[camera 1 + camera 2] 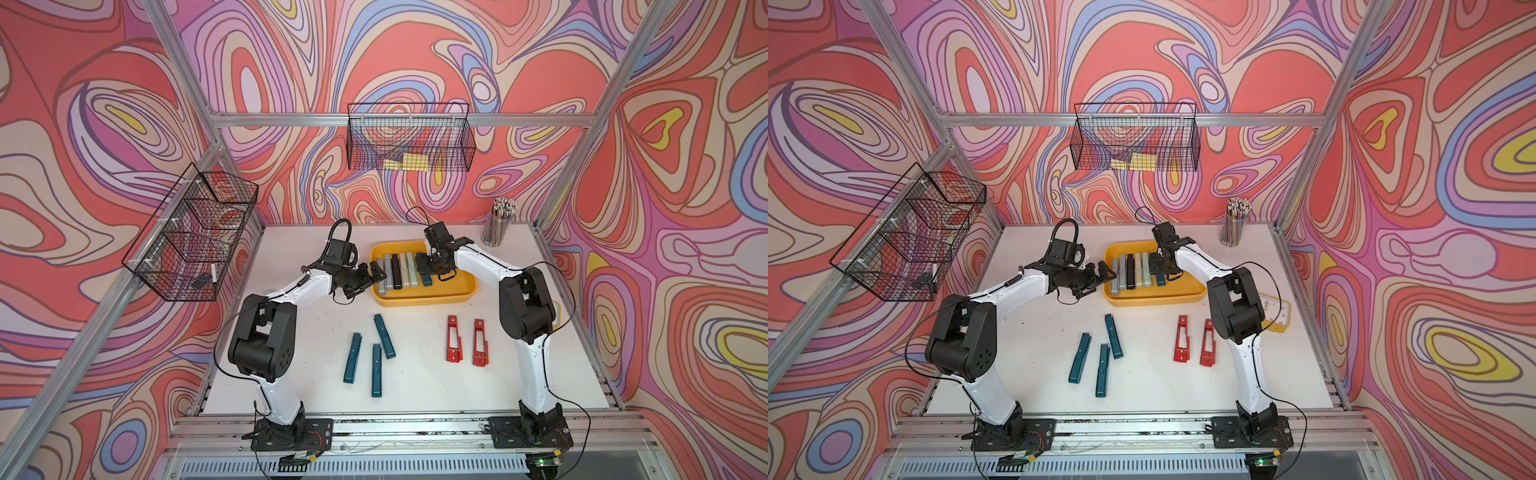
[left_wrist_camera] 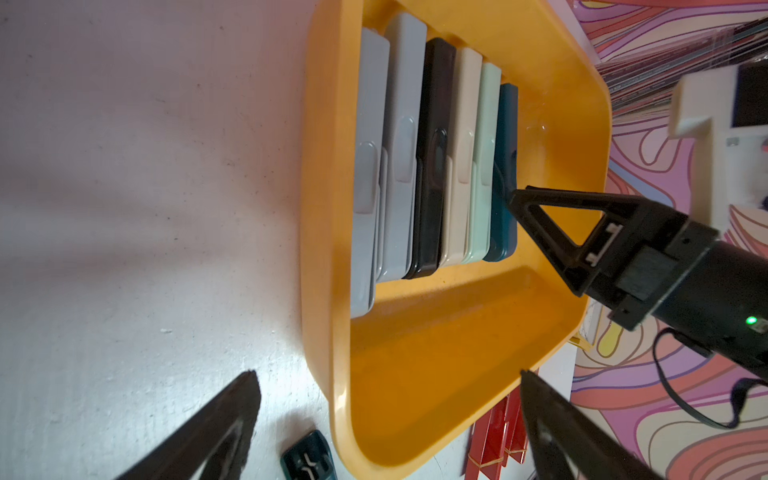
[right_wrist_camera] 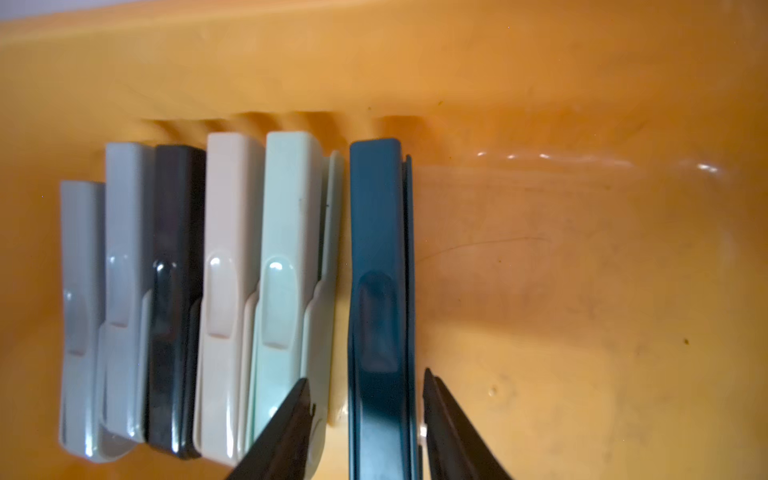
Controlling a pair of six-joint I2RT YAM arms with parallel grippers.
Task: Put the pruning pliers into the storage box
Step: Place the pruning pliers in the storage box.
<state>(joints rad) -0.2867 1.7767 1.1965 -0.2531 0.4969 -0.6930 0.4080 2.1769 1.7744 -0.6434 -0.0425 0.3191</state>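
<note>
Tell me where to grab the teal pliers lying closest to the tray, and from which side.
Take the teal pliers from straight above, jaws across the narrow width, turned to match its slant. Grip the half toward the tray: it lies flat on the table, and its near end sits close to another teal one.

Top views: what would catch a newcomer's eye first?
The yellow tray at the back of the table, holding six pliers in a neat row, with the right gripper open astride the teal one at the row's end. Nearer the front, three teal pliers and two red ones lie loose.
</note>
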